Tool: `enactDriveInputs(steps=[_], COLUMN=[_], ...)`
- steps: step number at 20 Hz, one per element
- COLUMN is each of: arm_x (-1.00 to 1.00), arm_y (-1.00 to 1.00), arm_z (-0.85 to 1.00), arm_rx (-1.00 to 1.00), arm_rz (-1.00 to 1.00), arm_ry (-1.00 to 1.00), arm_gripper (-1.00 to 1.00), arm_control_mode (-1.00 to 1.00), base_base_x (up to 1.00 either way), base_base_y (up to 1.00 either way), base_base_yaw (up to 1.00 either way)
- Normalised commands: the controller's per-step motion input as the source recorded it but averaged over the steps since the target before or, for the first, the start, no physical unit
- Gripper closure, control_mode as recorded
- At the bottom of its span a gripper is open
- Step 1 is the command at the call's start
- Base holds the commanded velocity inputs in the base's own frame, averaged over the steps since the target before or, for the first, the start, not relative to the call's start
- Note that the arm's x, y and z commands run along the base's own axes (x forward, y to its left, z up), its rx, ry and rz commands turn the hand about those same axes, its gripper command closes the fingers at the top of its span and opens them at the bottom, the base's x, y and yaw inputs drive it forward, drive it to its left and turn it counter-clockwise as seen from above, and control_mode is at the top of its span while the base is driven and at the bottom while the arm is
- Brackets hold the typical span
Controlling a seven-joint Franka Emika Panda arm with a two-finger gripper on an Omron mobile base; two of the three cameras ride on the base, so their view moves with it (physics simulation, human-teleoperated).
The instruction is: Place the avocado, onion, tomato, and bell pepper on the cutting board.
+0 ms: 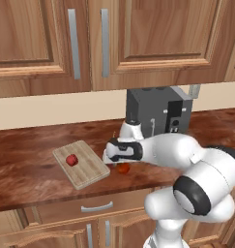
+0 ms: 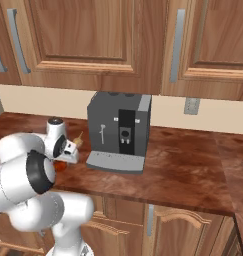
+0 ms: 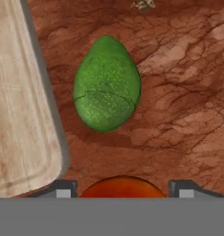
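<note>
The claw [image 3: 121, 190] straddles a red-orange vegetable [image 3: 121, 186] (grip unclear); the avocado [image 3: 107, 84] lies just beyond, beside the cutting board [image 3: 16, 106].

This is a home kitchen. Wooden wall cabinets [image 1: 114, 38] with long metal handles hang at 12 o'clock above a reddish-brown marbled desk [image 1: 27, 155]. A dark grey coffee machine [image 2: 120, 131] stands against the cream backsplash, with a wall socket [image 2: 191, 105] at its 2 o'clock. Base cabinets and a drawer [image 1: 97, 207] sit below, and a cutting board [image 1: 85, 167] lies on the desk.
</note>
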Motion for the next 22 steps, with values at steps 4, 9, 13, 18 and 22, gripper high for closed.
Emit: enactDriveInputs(steps=[4, 9, 13, 18, 22], arm_x=[-0.53, -0.48, -0.18, 0.00, 0.03], arm_y=[0.04, 0.09, 0.22, 0.34, 0.36], arm_z=[0.56, 0.60, 0.63, 0.46, 0.22], arm_rx=[0.00, 0.00, 0.00, 0.00, 0.00], arm_rz=[0.00, 0.03, 0.06, 0.11, 0.15], arm_ry=[-0.15, -0.13, -0.08, -0.06, -0.09], arm_gripper=[1.00, 1.00, 1.00, 1.00, 1.00], arm_control_mode=[-1.00, -1.00, -1.00, -1.00, -1.00], base_base_x=[0.00, 0.00, 0.00, 0.00, 0.00], base_base_y=[0.00, 0.00, 0.00, 0.00, 0.00], base_base_yaw=[0.00, 0.00, 0.00, 0.00, 0.00])
